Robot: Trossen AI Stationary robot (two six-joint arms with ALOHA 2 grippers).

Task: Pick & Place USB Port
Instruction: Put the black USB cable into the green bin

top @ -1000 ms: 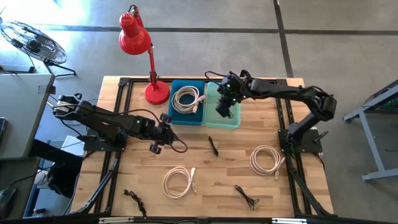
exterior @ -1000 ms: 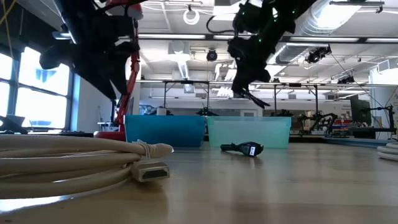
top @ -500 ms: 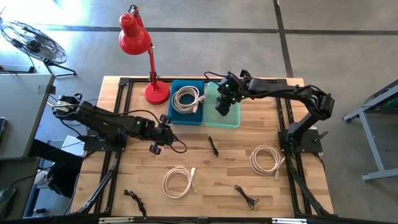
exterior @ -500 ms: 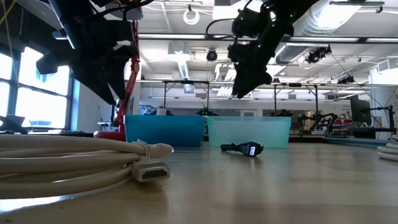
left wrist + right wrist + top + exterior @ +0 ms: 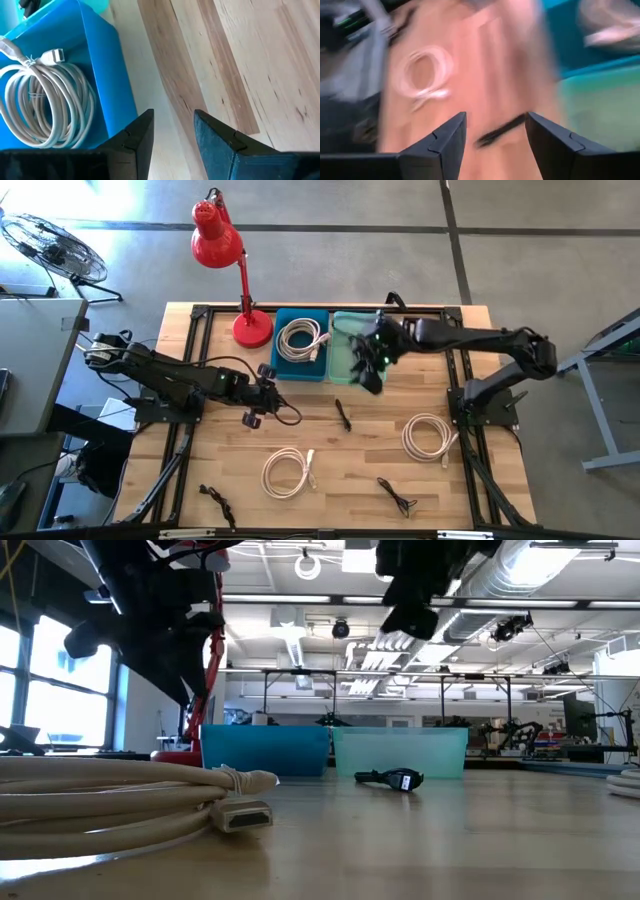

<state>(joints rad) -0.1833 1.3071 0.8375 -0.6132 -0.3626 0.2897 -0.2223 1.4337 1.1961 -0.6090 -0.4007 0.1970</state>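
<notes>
Right tool (image 5: 370, 372), fingers now apart & empty, is swinging off the green bin (image 5: 345, 330) toward a black strap (image 5: 343, 416) on the counter (image 5: 330, 470); white cable (image 5: 300, 338) in blue bin (image 5: 285, 370). Left tool (image 5: 258, 392) part-open, idle.

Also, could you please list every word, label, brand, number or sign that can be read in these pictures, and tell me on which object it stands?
None: no text can be read in any view.
Blue bin: plain walls, no label.
Teal bin: plain, no label.
Red lamp: no marking visible.
Black strap on the table: a pale patch, too small to read.
Room behind the table in the low view: any signs there are too small to read.
</notes>
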